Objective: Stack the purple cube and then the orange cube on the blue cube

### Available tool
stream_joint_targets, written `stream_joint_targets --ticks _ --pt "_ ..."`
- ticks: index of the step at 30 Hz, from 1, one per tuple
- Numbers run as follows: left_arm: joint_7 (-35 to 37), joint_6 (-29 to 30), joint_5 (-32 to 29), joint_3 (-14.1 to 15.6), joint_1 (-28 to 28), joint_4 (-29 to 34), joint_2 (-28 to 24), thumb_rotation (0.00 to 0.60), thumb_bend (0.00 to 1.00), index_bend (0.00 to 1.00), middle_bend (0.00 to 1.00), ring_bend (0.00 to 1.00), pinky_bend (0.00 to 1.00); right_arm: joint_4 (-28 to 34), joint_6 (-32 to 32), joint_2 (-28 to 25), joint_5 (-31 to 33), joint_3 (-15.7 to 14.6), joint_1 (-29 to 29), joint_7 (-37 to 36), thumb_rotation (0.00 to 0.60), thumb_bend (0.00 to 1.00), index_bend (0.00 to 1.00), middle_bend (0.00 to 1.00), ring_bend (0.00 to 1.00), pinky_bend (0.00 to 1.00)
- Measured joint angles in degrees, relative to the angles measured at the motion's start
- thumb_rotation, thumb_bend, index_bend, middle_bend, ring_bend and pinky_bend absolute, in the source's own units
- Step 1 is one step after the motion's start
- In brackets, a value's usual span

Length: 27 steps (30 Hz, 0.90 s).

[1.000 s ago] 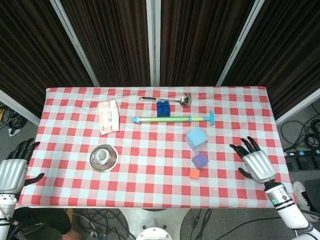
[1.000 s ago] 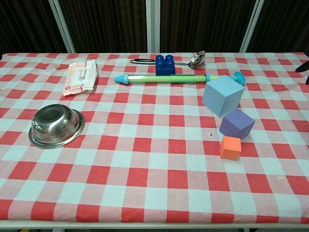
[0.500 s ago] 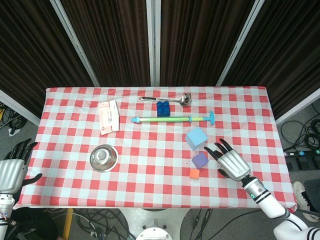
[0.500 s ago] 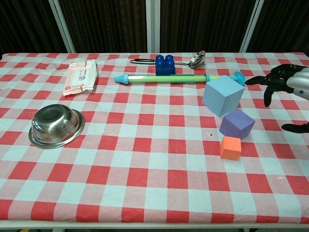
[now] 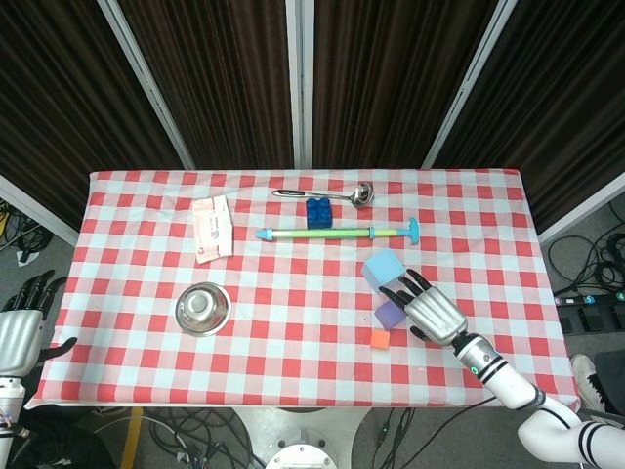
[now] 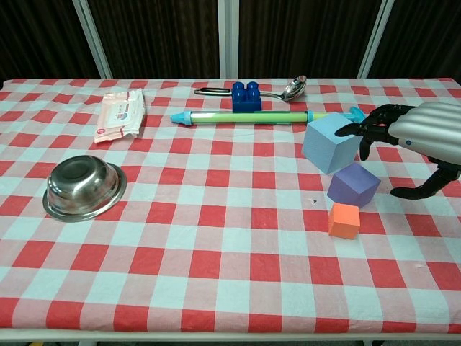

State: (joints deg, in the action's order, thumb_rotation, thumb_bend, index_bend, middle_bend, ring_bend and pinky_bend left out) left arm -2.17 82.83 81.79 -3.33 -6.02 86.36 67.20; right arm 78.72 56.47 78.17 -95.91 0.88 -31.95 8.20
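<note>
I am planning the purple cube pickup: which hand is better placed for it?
The right hand: it hovers open just beside the purple cube, while the left hand sits off the table's far left edge.

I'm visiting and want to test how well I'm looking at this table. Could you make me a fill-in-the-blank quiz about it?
1. The cube nearest the table's front edge is ____.
2. The right hand reaches over the ____ cube, fingers spread, holding nothing.
3. The toy brick in front of the ladle is ____.
4. The steel bowl stands ____ side up.

Missing words: orange; purple; blue; open
</note>
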Motion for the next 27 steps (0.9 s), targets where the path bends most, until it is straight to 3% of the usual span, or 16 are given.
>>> stream_joint_targets --ticks 16,27 --pt "1.85 -0.91 -1.03 -0.35 -0.03 -2.4 0.46 0.6 0.08 0.21 0.19 0.12 0.28 -3.47 -1.55 3.87 1.92 -0.27 -2.61 -0.23 0.6 0.19 0.0 0.3 0.07 0.0" --pt "3.07 -1.36 -1.43 -0.45 0.03 -3.33 0.66 0.6 0.08 0.21 0.19 0.12 0.28 -4.94 -0.65 5.46 2.41 -0.89 -3.06 -0.58 0.6 0.21 0.0 0.39 0.1 0.0"
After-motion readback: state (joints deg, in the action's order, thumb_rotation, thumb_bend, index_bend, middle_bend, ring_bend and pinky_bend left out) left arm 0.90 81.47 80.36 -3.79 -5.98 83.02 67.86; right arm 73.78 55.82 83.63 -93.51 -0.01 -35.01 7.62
